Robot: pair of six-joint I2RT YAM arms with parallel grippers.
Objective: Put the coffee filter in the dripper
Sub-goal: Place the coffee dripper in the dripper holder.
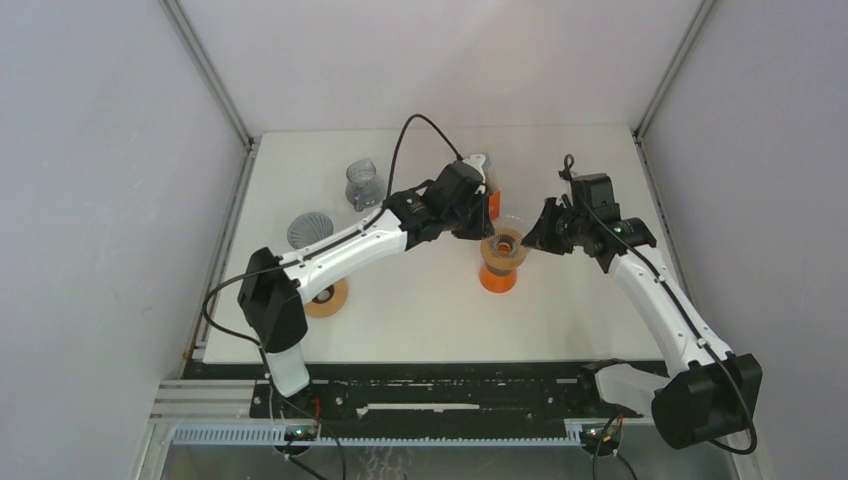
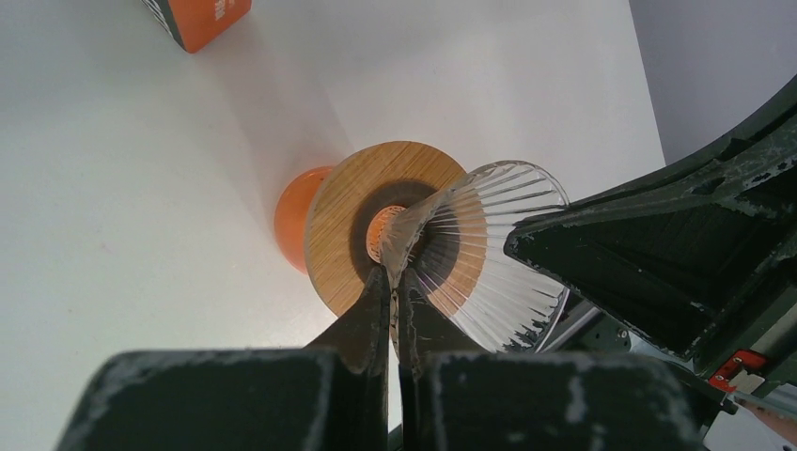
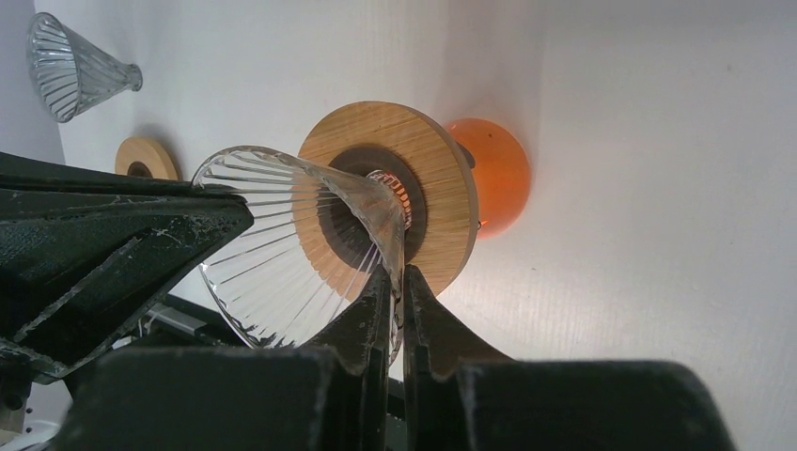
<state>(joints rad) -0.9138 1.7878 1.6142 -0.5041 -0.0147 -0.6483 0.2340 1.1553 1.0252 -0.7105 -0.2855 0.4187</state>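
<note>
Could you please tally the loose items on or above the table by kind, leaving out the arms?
Glassy cone-shaped pieces: 2 (held cone, grey cone)
Glass jug: 1
Wooden rings: 2 (stand ring, loose ring)
Orange stand: 1
Orange box: 1
Total: 7

Left wrist view: top edge is cropping the orange box (image 2: 197, 14); wooden disc (image 2: 343, 235) is hiding most of the orange base (image 2: 293, 221). Top view: left arm (image 1: 340, 245) is overlapping a wooden ring (image 1: 330, 298).
</note>
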